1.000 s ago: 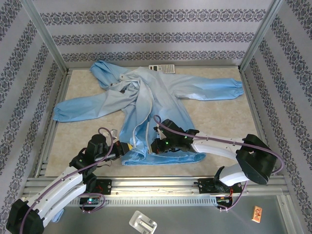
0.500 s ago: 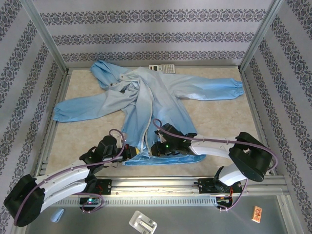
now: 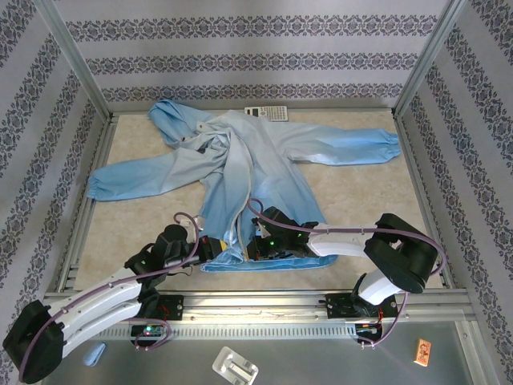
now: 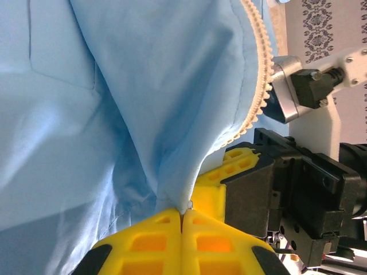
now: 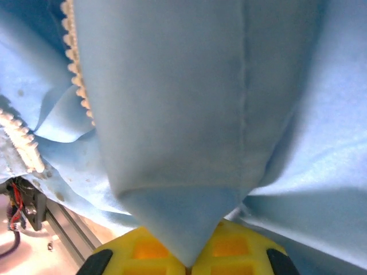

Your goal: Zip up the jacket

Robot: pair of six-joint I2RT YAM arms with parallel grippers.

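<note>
left gripper on jacket; seemingly marbled table

Jacket spread open — left gripper, right gripper at near hem.

The jacket is light blue, its zipper strip cream. The left gripper and right gripper are yellow. The table is mottled beige, the walls grey floral stripes.

Lab test cell: aluminium frame, patterned walls, beige tabletop
</note>
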